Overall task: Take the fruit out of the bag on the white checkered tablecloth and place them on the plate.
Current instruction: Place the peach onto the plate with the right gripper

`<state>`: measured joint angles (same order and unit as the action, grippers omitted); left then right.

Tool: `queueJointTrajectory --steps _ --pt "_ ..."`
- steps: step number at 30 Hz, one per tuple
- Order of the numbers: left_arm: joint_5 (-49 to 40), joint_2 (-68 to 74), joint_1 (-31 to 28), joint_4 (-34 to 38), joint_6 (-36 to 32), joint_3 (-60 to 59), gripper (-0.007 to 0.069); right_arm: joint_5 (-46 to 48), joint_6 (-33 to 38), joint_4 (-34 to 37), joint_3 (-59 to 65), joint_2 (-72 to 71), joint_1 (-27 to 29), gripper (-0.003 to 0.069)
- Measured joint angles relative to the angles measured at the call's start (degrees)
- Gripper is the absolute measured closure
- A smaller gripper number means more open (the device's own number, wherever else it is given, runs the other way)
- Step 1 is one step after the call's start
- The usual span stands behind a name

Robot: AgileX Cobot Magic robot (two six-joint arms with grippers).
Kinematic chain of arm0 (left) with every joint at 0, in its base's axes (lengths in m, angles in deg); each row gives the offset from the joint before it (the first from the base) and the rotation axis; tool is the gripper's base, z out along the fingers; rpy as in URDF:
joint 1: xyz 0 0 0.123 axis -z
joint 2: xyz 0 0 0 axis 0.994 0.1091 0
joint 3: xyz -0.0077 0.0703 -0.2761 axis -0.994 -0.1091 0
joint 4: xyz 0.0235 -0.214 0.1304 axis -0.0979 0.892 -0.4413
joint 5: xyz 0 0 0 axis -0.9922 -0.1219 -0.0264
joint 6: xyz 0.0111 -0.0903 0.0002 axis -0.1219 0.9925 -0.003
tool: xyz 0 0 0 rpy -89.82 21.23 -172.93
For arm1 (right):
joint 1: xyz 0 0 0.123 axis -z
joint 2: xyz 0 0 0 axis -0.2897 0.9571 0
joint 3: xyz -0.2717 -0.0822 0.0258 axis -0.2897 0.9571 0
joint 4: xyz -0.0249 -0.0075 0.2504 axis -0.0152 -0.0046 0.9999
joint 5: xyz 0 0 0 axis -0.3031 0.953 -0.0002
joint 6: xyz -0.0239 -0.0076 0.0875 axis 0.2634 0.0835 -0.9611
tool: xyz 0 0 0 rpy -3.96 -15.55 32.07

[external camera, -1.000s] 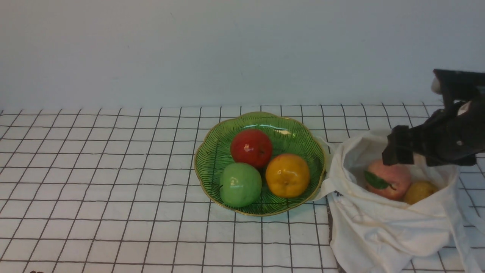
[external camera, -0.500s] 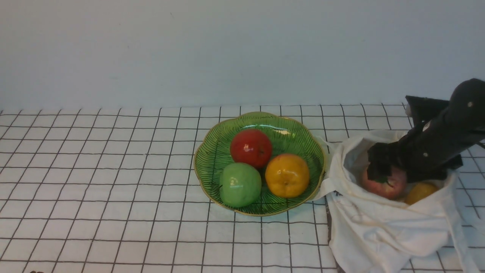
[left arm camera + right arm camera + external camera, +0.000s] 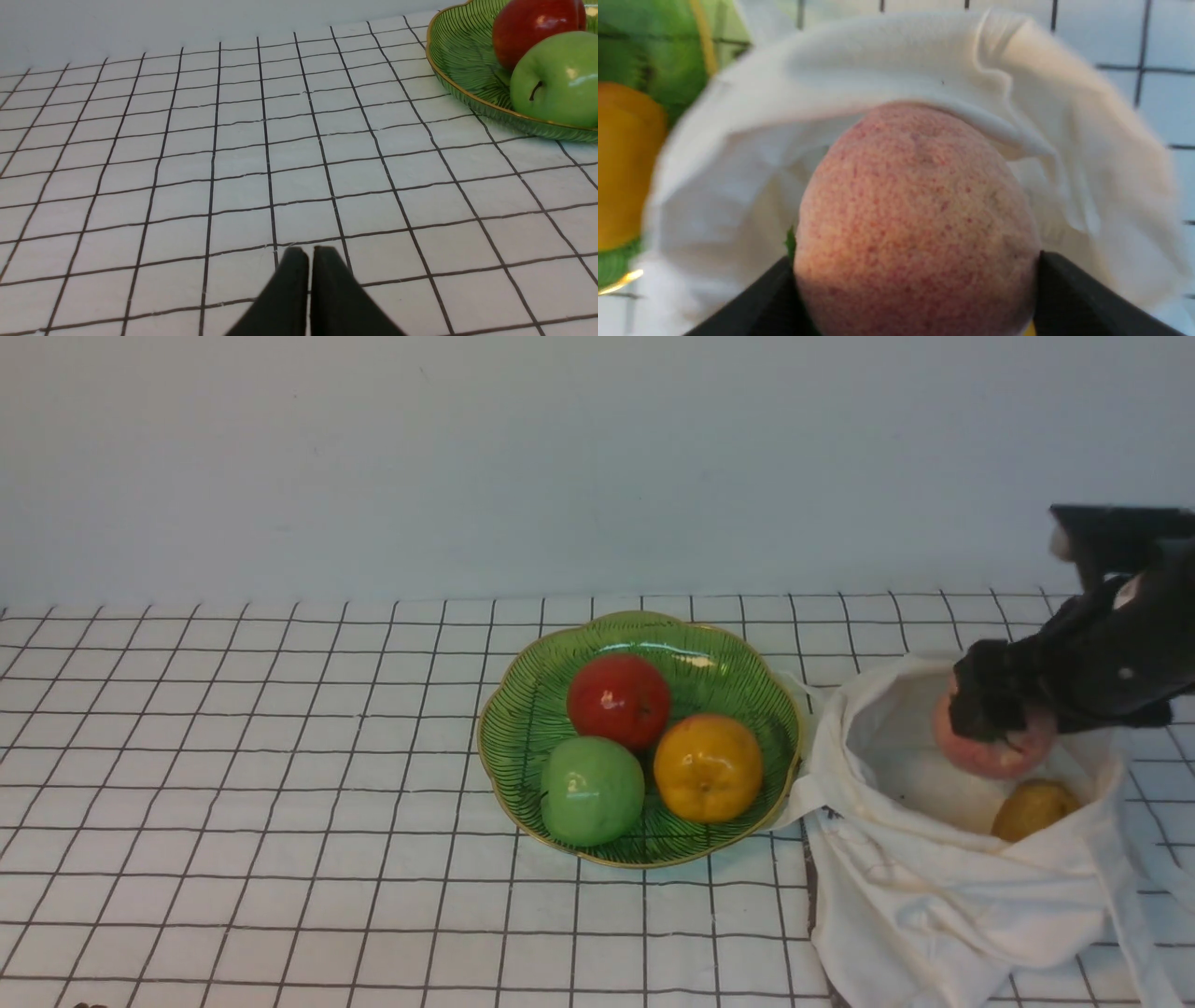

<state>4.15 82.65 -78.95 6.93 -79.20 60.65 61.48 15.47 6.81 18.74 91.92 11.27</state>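
Right now the right claw (image 3: 991, 717) is clamped on the peach (image 3: 995, 759), one black finger (image 3: 752, 303) on each side of it, and the fruit sits fully between them with its pink speckled skin filling the right wrist view. A sliver of dark green leaf (image 3: 790, 243) shows at the peach's edge next to one finger. The peach hangs in the open mouth of the bag (image 3: 934, 896), just under the claw; whether it touches the cloth rim behind it, can't tell. Below the claw and slightly to its right, the small brown fruit (image 3: 1033, 809) lies down inside the bag, apart from the peach. The bag slumps on the checkered tablecloth (image 3: 233, 756) beneath and in front of the claw, mouth open upward. To the left of the right claw, just beside the bag and touching its edge, is the green plate (image 3: 527, 709), holding a red apple (image 3: 619, 700), a green apple (image 3: 592, 791) and an orange (image 3: 708, 768), all bunched close together. No peach or brown fruit on the plate yet. The left claw (image 3: 309, 255) shows only in its own wrist view: fingers pressed together, only a thin slit between them, nothing held, low over bare tablecloth. The plate rim and the two apples are ahead of it and off to its right, well apart from its tips.
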Motion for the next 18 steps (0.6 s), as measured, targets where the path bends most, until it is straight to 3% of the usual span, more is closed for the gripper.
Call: queueJointTrajectory --steps 6,11,18 --pt "0.00 0.00 0.00 0.00 0.00 0.00 0.0632 -3.35 2.59 10.61 0.00 -7.70 -0.54 0.0097" --pt "0.00 0.00 0.00 0.00 0.00 0.00 0.0632 -9.26 13.33 20.64 0.00 -3.82 -7.06 0.0097" --pt "0.00 0.00 0.00 0.00 0.00 0.00 0.0632 -14.55 17.80 22.91 -6.84 10.20 -14.54 0.0097"
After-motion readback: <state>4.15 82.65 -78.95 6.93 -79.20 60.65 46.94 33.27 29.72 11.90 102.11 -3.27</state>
